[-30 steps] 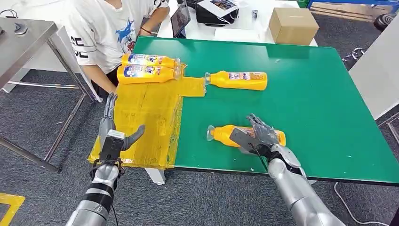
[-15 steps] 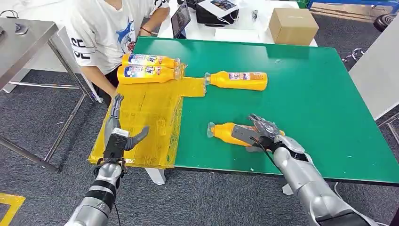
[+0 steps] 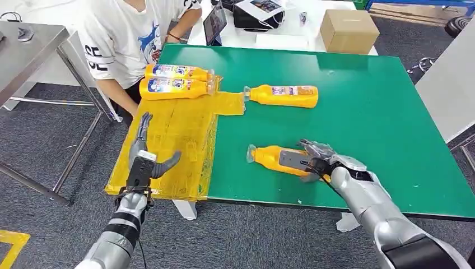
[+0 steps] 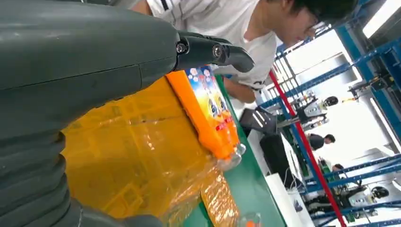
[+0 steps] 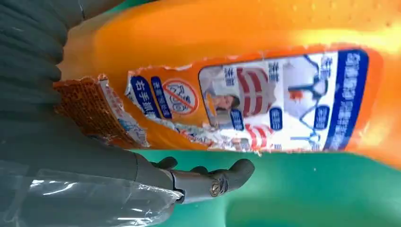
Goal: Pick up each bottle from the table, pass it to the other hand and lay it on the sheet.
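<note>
An orange bottle (image 3: 269,158) lies on its side on the green table (image 3: 381,112) near the front edge, cap to the left. My right hand (image 3: 316,159) grips its base end, thumb on the near side; up close its torn label (image 5: 236,71) sits against my palm (image 5: 56,142). My left hand (image 3: 147,159) hovers open over the near part of the yellow sheet (image 3: 173,140). Two more orange bottles (image 3: 176,72) (image 3: 173,88) lie side by side at the sheet's far end; one of them (image 4: 208,113) lies ahead of my left hand (image 4: 71,94). Another bottle (image 3: 285,95) lies mid-table just right of the sheet.
A person in a white shirt (image 3: 129,39) stands at the table's far left corner, close to the sheet. A cardboard box (image 3: 348,29) sits on a white table behind. A metal table (image 3: 28,45) stands to the left.
My right hand has turned and closed around the near bottle, nudging it slightly left and away. My left hand has moved slightly right over the sheet, still open.
</note>
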